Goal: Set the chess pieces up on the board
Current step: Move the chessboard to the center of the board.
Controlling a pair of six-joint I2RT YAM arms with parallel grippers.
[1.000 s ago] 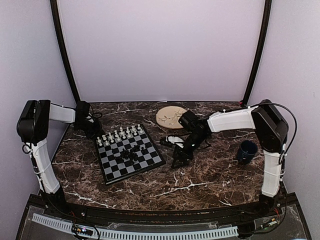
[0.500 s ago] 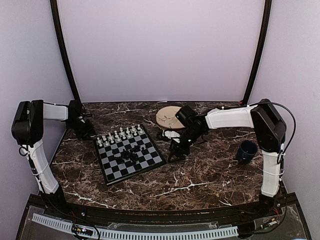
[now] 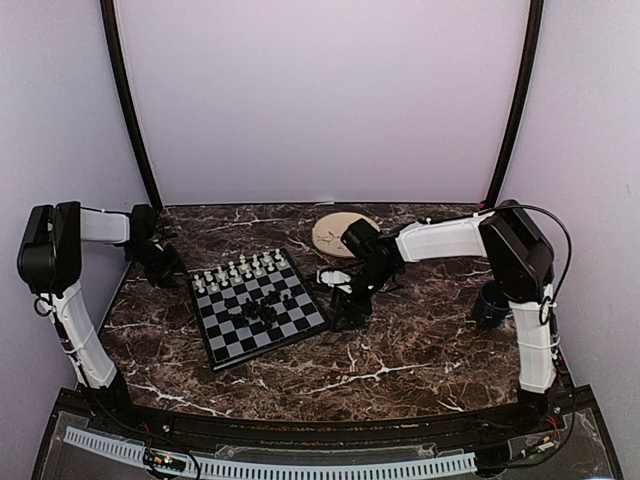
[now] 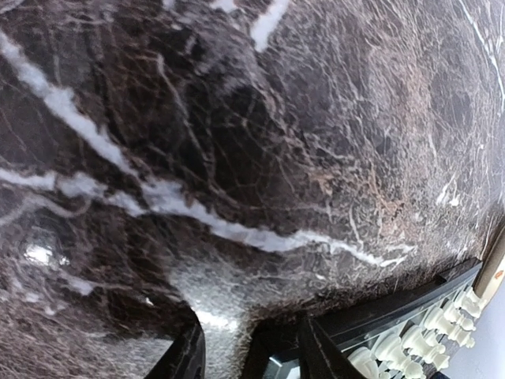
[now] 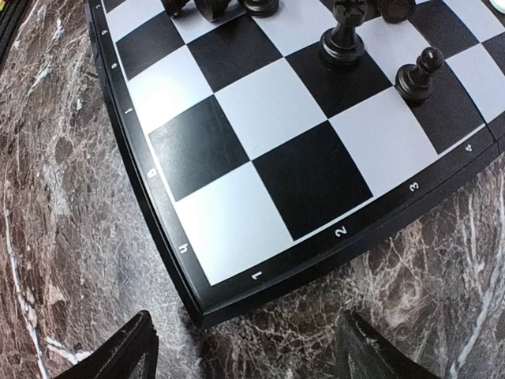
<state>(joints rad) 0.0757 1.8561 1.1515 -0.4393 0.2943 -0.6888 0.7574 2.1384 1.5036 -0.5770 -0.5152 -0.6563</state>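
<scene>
The board [image 3: 226, 338] lies left of the table's middle. White chess pieces [image 3: 240, 270] stand in rows along its far edge, and black chess pieces [image 3: 262, 311] cluster near its centre. My left gripper [image 3: 162, 264] hovers over bare marble just off the board's far-left corner. In the left wrist view it [image 4: 248, 359] is open and empty, with white chess pieces [image 4: 410, 341] at the lower right. My right gripper [image 3: 343, 312] is at the board's right corner. In the right wrist view it [image 5: 248, 355] is open wide over the board's corner [image 5: 260, 260], with black pieces [image 5: 343, 35] beyond.
A round beige plate [image 3: 338, 231] lies at the back, behind the right arm. A dark blue mug [image 3: 492, 302] stands at the right, partly hidden by the right arm's upright link. Dark marble table [image 3: 400, 350] lies around the board.
My left gripper has opened and drawn back left, away from the board's far corner. The right arm has swung left to the board's right corner, with its jaws a little wider.
</scene>
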